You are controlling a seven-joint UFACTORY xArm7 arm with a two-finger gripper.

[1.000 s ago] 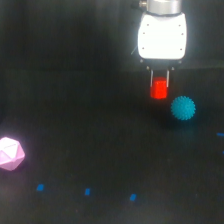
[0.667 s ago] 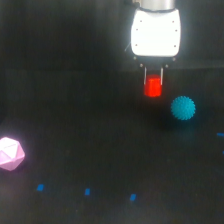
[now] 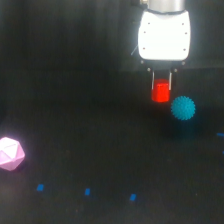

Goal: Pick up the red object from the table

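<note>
The red object is a small bright red-orange block held between the two thin fingers of my gripper, under the gripper's white body. It hangs above the black table, clear of the surface. The gripper is shut on it.
A cyan spiky ball lies on the table just to the exterior view's right of and below the held block. A pink faceted polyhedron sits at the far left. Small blue marks dot the front of the table.
The gripper has shifted slightly with the red block in it, so the block now hangs above the table, slightly closer to the spiky ball.
</note>
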